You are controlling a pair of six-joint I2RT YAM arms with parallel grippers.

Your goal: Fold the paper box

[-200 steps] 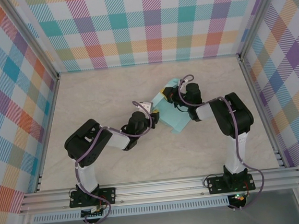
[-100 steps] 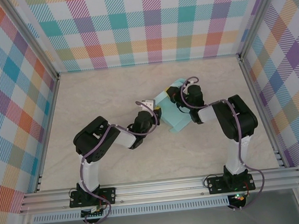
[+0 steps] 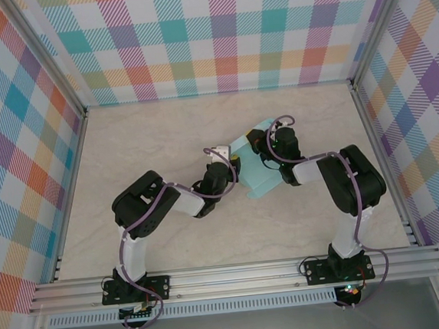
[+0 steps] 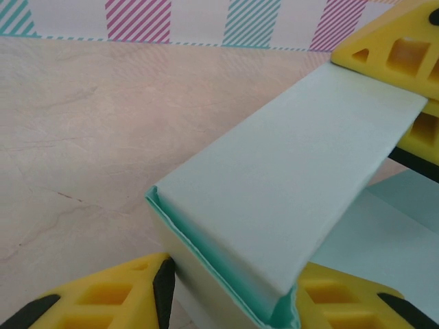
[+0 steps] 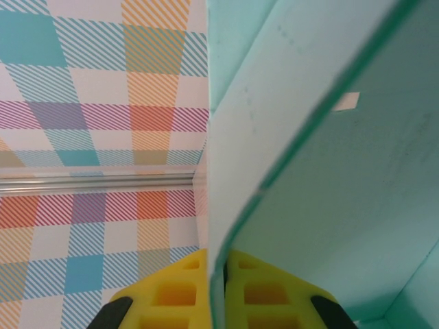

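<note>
From above, the left gripper (image 3: 225, 158) and right gripper (image 3: 256, 140) hide the far end of the paper box (image 3: 257, 178), and its folds are too small for you to read. The left wrist view's bottom edge crops the left gripper, so whether its jaws pinch the card is unclear.

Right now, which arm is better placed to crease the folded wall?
Left, probably. The left fingers straddle a folded wall of the paper box; the right fingers are shut on another panel, steadying it.
</note>
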